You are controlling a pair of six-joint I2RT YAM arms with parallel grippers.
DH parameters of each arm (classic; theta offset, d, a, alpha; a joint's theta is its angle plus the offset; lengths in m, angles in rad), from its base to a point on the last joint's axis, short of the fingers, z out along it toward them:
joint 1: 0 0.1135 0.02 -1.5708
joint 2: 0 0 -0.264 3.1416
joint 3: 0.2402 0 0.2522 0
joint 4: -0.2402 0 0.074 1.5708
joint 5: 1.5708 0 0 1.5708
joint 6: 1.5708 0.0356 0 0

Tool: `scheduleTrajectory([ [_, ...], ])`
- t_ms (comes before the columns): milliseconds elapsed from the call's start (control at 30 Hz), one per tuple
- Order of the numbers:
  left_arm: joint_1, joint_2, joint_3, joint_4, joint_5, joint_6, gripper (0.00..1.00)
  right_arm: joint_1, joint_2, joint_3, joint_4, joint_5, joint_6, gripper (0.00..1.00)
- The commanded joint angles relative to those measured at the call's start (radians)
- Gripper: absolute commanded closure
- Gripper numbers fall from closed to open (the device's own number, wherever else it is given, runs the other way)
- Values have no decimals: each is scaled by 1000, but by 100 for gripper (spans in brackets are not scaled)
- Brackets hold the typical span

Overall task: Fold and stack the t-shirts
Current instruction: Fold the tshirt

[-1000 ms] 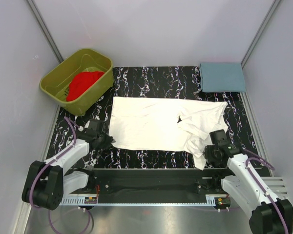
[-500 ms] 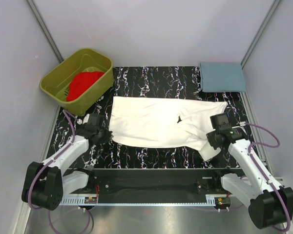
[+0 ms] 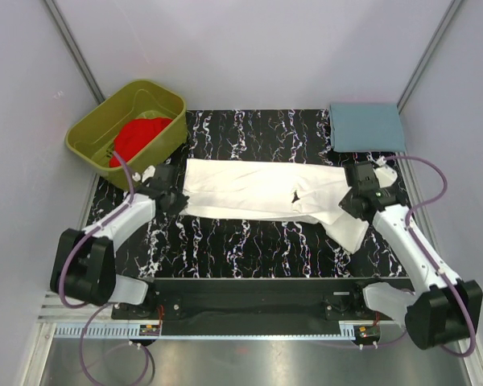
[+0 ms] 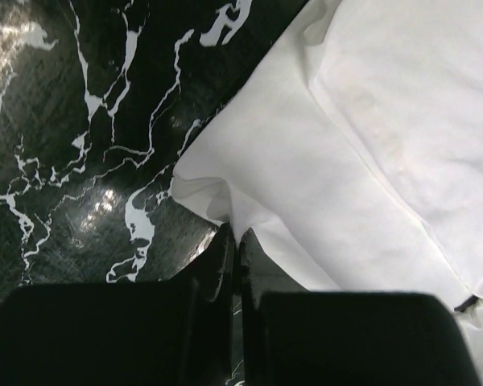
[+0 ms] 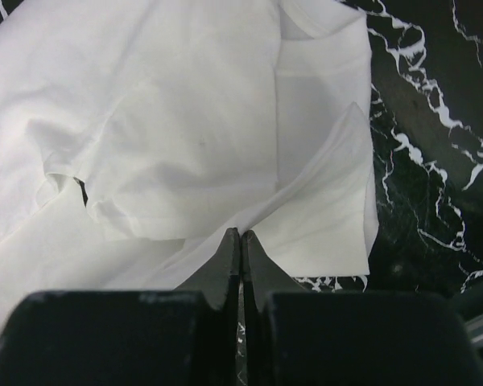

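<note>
Left end effector (image 3: 171, 199) and right end effector (image 3: 356, 199) are each clamped on an end of the white t-shirt (image 3: 258, 193), which is spread across the tabletop (image 3: 249, 241). The red t-shirt (image 3: 137, 135) waits in the tub (image 3: 88, 133). For a straight crease, carry both ends over level, at equal pace, with the cloth lightly taut.

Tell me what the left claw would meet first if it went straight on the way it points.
The white t-shirt: the left claw is shut on its edge, and more of that cloth seems to lie straight ahead.
</note>
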Motion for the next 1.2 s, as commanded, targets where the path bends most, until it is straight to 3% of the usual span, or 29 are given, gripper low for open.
scheduleTrajectory([
  [0,0,59,108,-30,-115,45,100,4,77,96,83,16,-184,100],
  [200,0,186,185,-70,-132,37,100,3,307,218,67,10,-308,100],
  [300,0,275,236,-119,-118,29,100,-3,370,241,89,-31,-325,100],
  [500,0,289,241,-88,-95,18,99,-6,440,253,109,-45,-339,100],
  [600,0,289,267,-93,-109,12,83,-14,453,259,121,-46,-348,100],
  [700,0,298,302,-97,-120,6,79,-19,467,265,135,-54,-356,100],
  [1033,2,396,426,-174,-183,-29,93,-48,521,314,165,-71,-382,100],
  [1167,2,427,464,-237,-221,-44,94,-61,536,325,167,-68,-376,100],
])
